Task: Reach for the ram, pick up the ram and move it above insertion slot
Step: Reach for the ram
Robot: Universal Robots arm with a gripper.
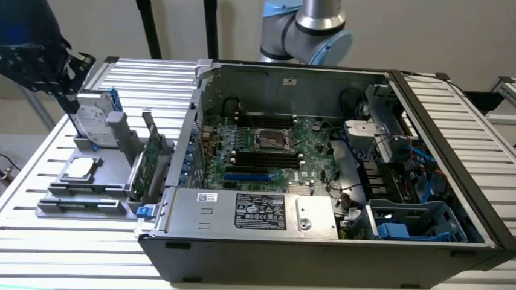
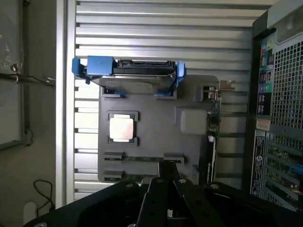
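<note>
A grey holder rests on the slatted table beside the open computer case. A thin dark strip, seemingly the ram seen edge-on, stands in one of the holder's long slots. My gripper hangs above that end of the holder, its fingers drawn together with nothing between them. In the exterior view the gripper is a dark shape high at the exterior view's left, over the holder. The black memory slots lie on the motherboard inside the case.
The holder also carries a hard drive in a blue bracket, a square processor and a green expansion card standing by the case wall. A power supply and cables fill the case front. The arm's base stands behind.
</note>
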